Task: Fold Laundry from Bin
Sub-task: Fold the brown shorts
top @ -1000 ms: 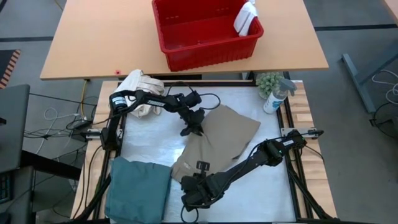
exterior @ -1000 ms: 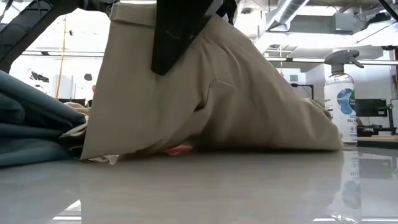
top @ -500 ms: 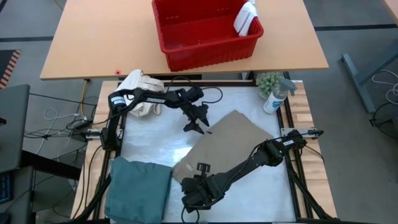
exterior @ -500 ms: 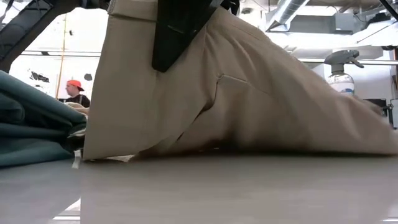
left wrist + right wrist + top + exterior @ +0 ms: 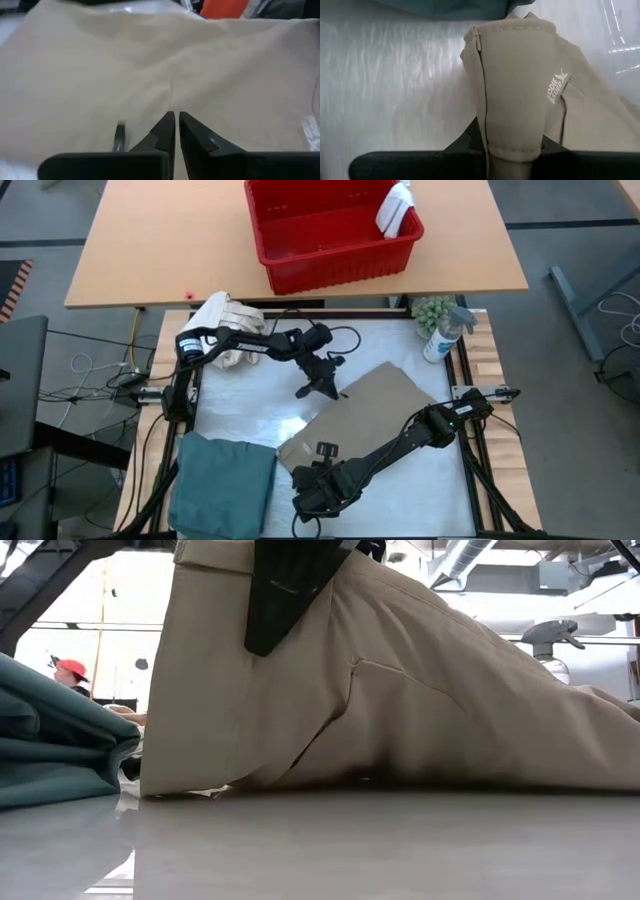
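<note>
The tan trousers point(image 5: 370, 415) lie across the white table mat, their near-left end raised by my right gripper point(image 5: 305, 475), which is shut on it. My left gripper point(image 5: 328, 390) is shut with nothing between its fingers, just above the trousers' far-left edge; the cloth point(image 5: 150, 65) fills the left wrist view beneath the fingertips point(image 5: 169, 125). A folded teal garment point(image 5: 225, 485) lies at the near left. The red bin point(image 5: 335, 230) stands on the wooden table beyond, a white cloth point(image 5: 397, 210) hanging over its right rim. My right gripper holds the trousers' waistband end point(image 5: 512, 115), a folded bunch of several layers standing up between its two fingers point(image 5: 465, 137). The cloth hides the fingertips. That end point(image 5: 210, 560) is lifted clear, and the rest slopes down onto the table point(image 5: 560, 755).
A cream canvas bundle point(image 5: 230, 315) lies at the mat's far-left corner. A spray bottle point(image 5: 445, 335) and a small plant point(image 5: 432, 310) stand at the far right. In the low view a person in a red cap point(image 5: 70, 668) shows in the room behind.
My left gripper has let go of the trousers' far part, opened and risen, then shut on nothing. The released cloth has dropped and spread flat toward the table's right. The near-left end has stayed raised.
</note>
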